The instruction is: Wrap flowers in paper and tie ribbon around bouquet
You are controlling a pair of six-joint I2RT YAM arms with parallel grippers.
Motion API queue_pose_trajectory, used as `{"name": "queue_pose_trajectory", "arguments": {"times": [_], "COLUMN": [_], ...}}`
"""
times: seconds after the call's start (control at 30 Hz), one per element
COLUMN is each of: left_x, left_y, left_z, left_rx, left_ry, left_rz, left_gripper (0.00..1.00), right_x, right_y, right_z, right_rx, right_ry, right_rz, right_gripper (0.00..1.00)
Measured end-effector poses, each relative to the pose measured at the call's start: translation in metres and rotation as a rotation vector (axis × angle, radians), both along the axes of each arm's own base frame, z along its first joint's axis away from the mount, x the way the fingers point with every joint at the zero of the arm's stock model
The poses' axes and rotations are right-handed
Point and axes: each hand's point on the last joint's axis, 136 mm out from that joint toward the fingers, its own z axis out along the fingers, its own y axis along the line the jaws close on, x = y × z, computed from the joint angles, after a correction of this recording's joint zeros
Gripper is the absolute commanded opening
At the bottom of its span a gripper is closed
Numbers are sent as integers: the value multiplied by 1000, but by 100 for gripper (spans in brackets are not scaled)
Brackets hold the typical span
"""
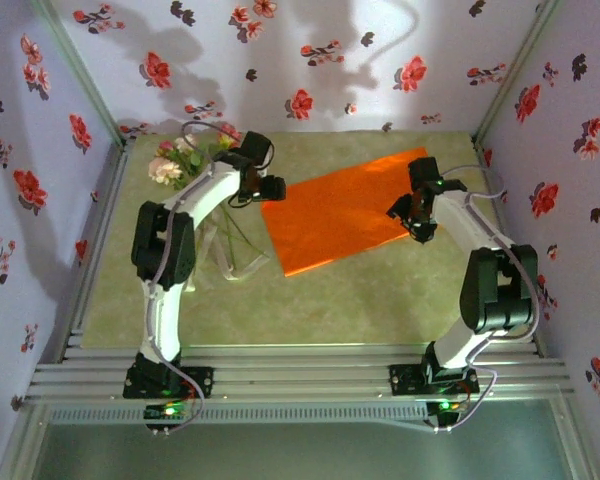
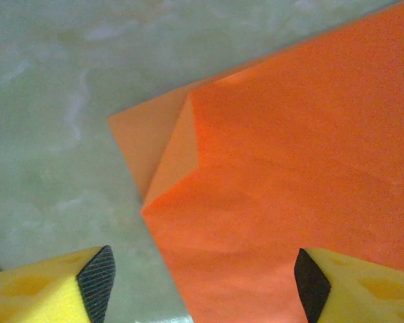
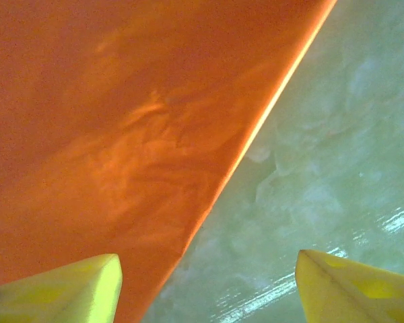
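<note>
Flowered wallpaper [image 1: 310, 50] closes in a pale green table [image 1: 360, 300] on three sides. From above, we record the paper [image 1: 330, 225] lying flat at mid-table. The left gripper [image 1: 272, 188] is over its left corner and the right gripper [image 1: 417, 222] is at its right edge. The flowers [image 1: 175, 158] lie at the far left, their stems reaching close to the sheet.

Left wrist: jaws apart, one pad [image 2: 97, 279] over bare table and the other over the paper, whose corner [image 2: 165, 151] is folded over. Risk: a pinch here could press that fold into a crease, or merely bunch the thin sheet.

Right wrist: jaws apart, astride the paper's right edge, nothing clamped. Risk: the fingers may skid on the table and miss the edge, and we judge that an uneven pull between the arms could tear or drag the sheet
</note>
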Motion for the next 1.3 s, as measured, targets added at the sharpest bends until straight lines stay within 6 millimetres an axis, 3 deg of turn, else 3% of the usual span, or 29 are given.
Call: {"name": "queue_pose_trajectory", "arguments": {"times": [0.2, 0.43, 0.53, 0.63, 0.67, 0.83, 0.97, 1.07, 1.2, 1.3], "left_x": [5, 16, 22, 25, 26, 26, 11, -14, -59, -93], "left_y": [6, 1, -1, -2, -2, -8, -21, -41, -78, -102], "left_z": [-25, -39, -44, -49, -50, -45, -19, 27, 93, 114], "left_rx": [104, 136, 143, 149, 149, 150, 147, 115, 12, -60], "left_ry": [24, 22, 20, 19, 20, -2, -68, -169, -327, -395], "left_rz": [-51, -86, -94, -98, -98, -122, -185, -280, -447, -573], "left_gripper": [74, 58, 44, 6, 0, 0, 0, 0, 0, 0], "right_x": [0, 0, 2, 4, 4, 5, 6, 8, 16, 26], "right_y": [-1, 0, 1, 2, 2, 6, 8, 13, 34, 68], "right_z": [-26, -43, -43, -44, -45, -46, -44, -30, 12, 48], "right_rx": [55, 79, 89, 99, 102, 122, 134, 146, 186, 244], "right_ry": [77, 119, 115, 113, 115, 115, 110, 76, -30, -119], "right_rz": [-13, -18, -18, -17, -16, -11, -11, -12, 8, 55], "right_gripper": [70, 68, 68, 67, 66, 63, 66, 70, 76, 84]}}
